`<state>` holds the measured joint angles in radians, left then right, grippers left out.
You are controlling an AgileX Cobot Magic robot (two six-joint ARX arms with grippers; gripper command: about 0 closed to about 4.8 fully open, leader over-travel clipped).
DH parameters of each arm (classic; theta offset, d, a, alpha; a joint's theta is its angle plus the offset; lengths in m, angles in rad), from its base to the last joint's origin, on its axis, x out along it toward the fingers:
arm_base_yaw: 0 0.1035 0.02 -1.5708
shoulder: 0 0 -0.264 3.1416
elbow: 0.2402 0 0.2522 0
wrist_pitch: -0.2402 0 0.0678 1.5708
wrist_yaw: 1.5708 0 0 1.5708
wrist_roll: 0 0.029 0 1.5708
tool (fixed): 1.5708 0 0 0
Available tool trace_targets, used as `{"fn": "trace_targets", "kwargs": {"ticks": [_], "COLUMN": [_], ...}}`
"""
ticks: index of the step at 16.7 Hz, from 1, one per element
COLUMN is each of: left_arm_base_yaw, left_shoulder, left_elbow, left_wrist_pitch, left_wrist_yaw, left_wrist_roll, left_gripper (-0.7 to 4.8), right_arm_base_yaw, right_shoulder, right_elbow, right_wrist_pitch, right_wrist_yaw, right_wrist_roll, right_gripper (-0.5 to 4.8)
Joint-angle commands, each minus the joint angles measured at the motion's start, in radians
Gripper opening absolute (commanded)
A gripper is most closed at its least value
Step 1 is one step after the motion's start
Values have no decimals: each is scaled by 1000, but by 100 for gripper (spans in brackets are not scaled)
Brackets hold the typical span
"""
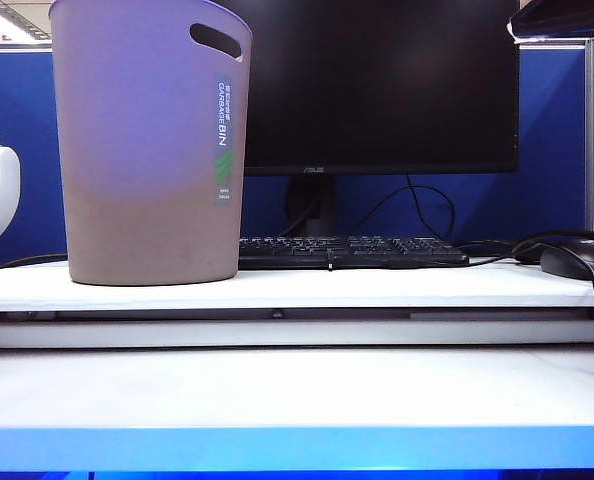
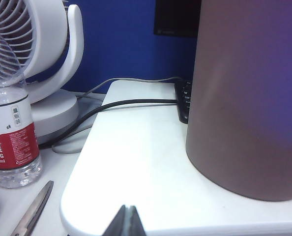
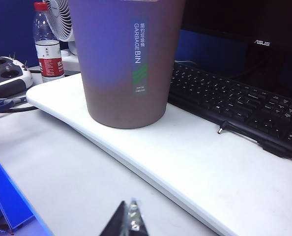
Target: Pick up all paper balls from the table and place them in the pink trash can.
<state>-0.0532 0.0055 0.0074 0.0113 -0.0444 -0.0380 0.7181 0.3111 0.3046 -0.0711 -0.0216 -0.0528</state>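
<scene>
No paper balls show in any view; the tabletop (image 1: 297, 390) is bare white on both tiers, so either they are already in the bin (image 1: 147, 150) or they lie out of sight. That cannot be told, since the bin's inside is hidden.

Judging by the task, such balls would be light, soft and springy. They would crush a little under a pinch and could slip out of a loose one. The best hold would be across the middle of the wad, jaws closing well past first contact.

The left gripper (image 2: 127, 221) has its fingertips pressed together and holds nothing. It hangs over the raised shelf's near edge, the bin just ahead and to one side, a water bottle (image 2: 11, 113), fan (image 2: 43, 59) and scissors (image 2: 33, 211) off to the other side.

The right gripper (image 3: 129, 219) is likewise pinched closed and empty, touching nothing. It is above the lower tier, with the bin ahead on the shelf and a keyboard (image 3: 239, 105) beside the bin.
</scene>
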Motion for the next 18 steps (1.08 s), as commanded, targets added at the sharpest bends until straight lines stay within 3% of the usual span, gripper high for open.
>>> {"fn": "trace_targets", "kwargs": {"ticks": [1, 7, 9, 15, 18], "left_arm_base_yaw": [0, 0, 0, 0, 0], "left_shoulder": [-2, -2, -2, -2, -2], "left_elbow": [0, 0, 0, 0, 0], "left_wrist_pitch": [12, 12, 12, 12, 12], "left_wrist_yaw": [3, 3, 3, 3, 3], "left_wrist_roll": [4, 4, 4, 4, 4], "left_gripper": [-4, -4, -4, -4, -4], "right_arm_base_yaw": [1, 0, -47, -510, -647], "right_shoulder": [0, -6, -55, -171, -212], "right_elbow": [5, 5, 1, -167, -224], "right_wrist_pitch": [11, -18, -77, 146, 151], "right_wrist_yaw": [0, 3, 2, 45, 41], "right_wrist_roll": [-1, -2, -34, 26, 68], "right_gripper": [-6, -6, -6, -6, -6]}}
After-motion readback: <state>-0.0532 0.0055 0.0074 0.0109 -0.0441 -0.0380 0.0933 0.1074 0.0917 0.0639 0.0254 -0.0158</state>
